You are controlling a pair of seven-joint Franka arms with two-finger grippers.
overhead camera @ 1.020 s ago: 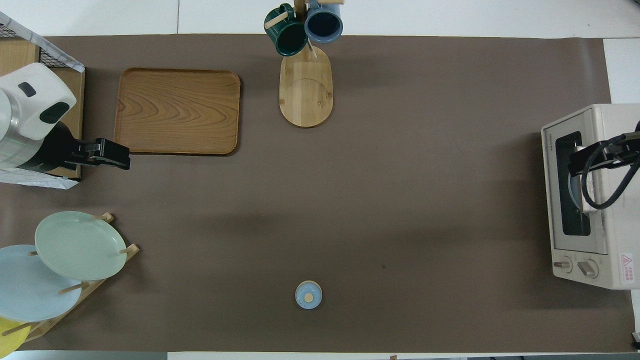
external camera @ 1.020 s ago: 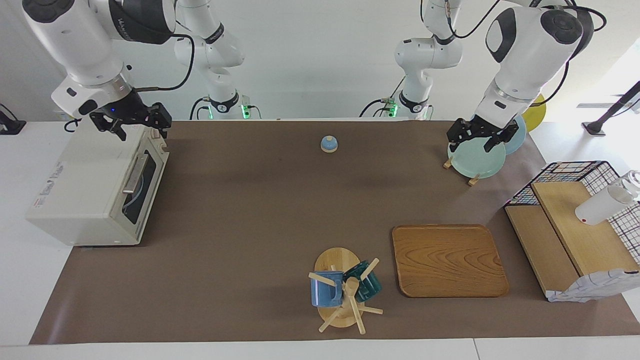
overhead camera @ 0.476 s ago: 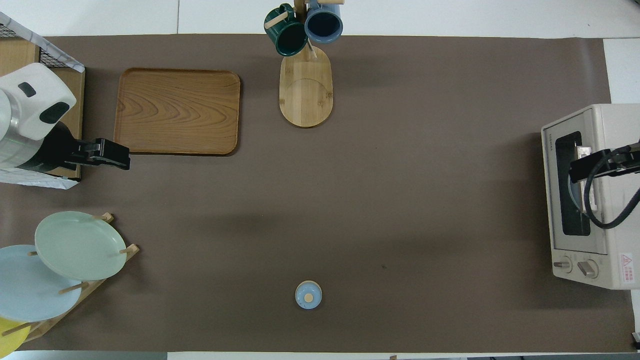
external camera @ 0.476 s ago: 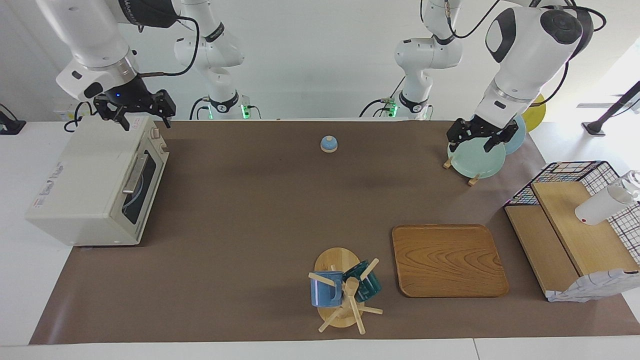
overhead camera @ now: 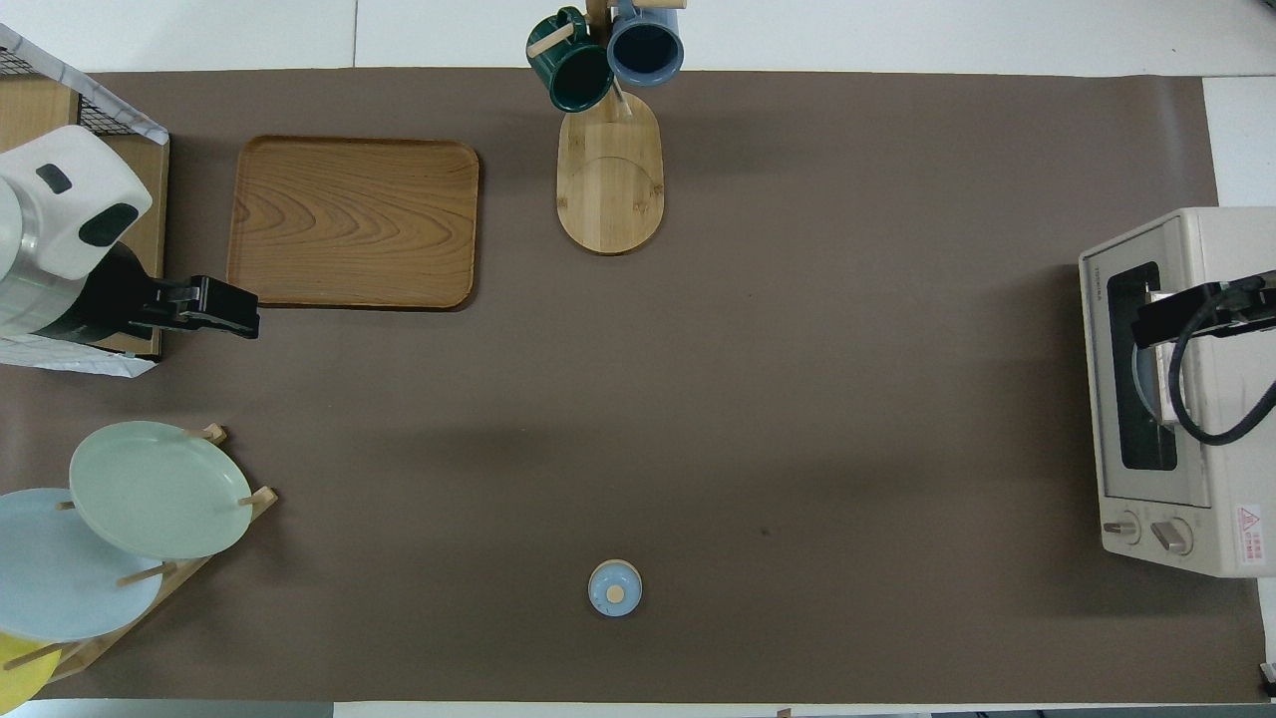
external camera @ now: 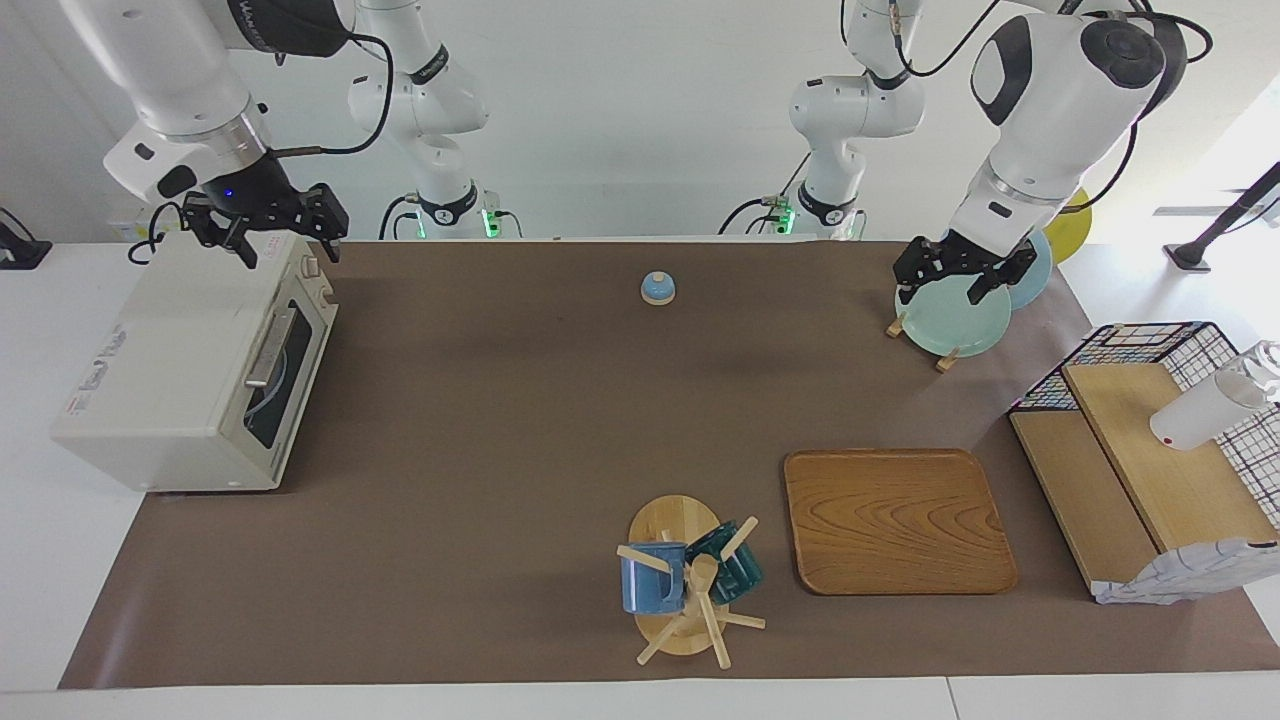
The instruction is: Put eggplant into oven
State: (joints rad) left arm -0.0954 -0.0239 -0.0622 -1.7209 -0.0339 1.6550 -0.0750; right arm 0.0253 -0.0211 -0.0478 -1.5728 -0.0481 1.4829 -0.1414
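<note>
The off-white oven (external camera: 170,370) stands at the right arm's end of the table, and its dark glass door (external camera: 283,372) is closed. It shows again in the overhead view as the oven (overhead camera: 1221,399). A pale curved shape shows dimly through the glass. The eggplant is out of view. My right gripper (external camera: 283,248) hangs open and empty just over the oven's top, near the middle of its length; from above the right gripper (overhead camera: 1146,327) covers the door's upper edge. Beside the plate rack my left gripper (external camera: 940,292), also seen as the left gripper (overhead camera: 244,314), waits open and empty.
A small blue bell (external camera: 658,288) sits mid-table near the robots. A wooden tray (external camera: 895,520) and a mug rack (external camera: 690,585) lie farther out. A plate rack (external camera: 950,320) and a wire basket with a wooden shelf (external camera: 1150,450) fill the left arm's end.
My right gripper has lifted a little from the oven's top edge, staying open. The left arm has not moved.
</note>
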